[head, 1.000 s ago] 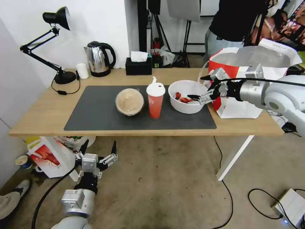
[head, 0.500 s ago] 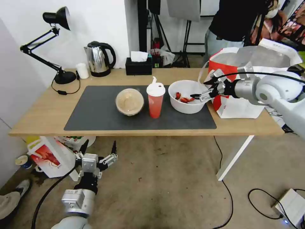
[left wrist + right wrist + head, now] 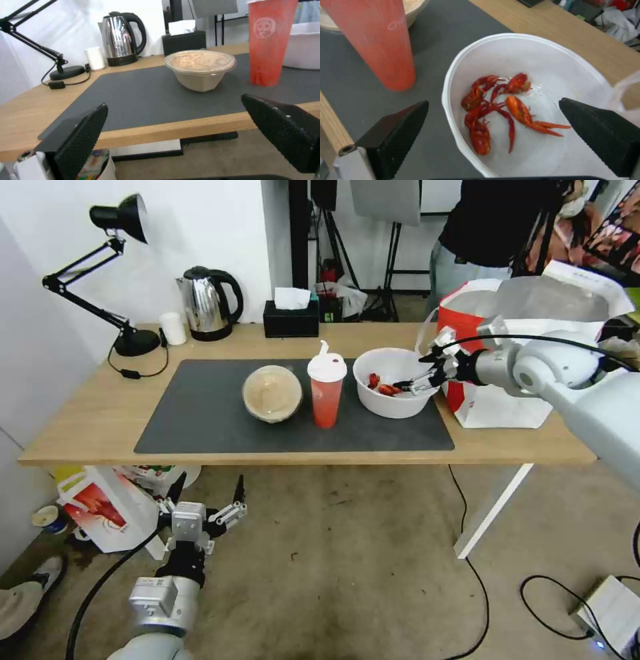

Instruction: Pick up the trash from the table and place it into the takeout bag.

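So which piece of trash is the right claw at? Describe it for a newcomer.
On the dark grey mat of the table, find the item nearest the takeout bag. It is the white plastic bowl, open-topped with red crayfish scraps, unlike its lidded neighbours.

- right tool (image 3: 416,372), fingers spread, sits over the bowl (image 3: 390,403) rim, takeout bag (image 3: 507,400) crowding just behind
- red cup (image 3: 326,393) blocks the bowl's left
- front mat (image 3: 200,427) strip is open

Both grippers (image 3: 203,507) (image 3: 417,373) seemingly agape.
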Tool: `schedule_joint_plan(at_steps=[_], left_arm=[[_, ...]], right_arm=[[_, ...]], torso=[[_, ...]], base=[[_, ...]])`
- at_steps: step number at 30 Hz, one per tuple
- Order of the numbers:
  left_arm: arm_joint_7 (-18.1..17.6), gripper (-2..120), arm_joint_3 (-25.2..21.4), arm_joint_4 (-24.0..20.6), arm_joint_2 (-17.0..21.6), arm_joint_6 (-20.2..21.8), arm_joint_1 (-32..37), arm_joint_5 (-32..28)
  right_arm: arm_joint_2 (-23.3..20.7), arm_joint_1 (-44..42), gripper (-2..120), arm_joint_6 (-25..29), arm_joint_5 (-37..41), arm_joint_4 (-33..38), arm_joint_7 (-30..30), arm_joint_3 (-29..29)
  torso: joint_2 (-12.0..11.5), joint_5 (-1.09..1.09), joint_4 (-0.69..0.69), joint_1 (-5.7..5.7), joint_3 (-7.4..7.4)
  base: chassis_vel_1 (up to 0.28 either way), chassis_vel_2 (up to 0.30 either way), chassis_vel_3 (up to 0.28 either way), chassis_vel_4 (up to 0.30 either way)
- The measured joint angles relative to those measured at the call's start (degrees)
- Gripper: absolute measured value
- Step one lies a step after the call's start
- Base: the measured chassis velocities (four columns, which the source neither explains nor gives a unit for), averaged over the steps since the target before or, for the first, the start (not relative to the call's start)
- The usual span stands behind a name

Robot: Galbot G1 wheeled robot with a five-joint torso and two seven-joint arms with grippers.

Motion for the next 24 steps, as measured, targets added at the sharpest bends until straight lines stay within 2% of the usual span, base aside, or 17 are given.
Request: schedule_joint_plan(at_steps=[24], left_arm=[[0.0, 100, 0.0, 0.0, 0.0, 0.0, 0.0, 0.0]], right_arm=[[6.55, 0.08, 100, -0.03, -4.09, -7.26, -0.43, -5.06]], torso=[[0.0, 0.0, 0.0, -0.01, 0.0]], base=[[0.0, 0.0, 0.0, 0.0]])
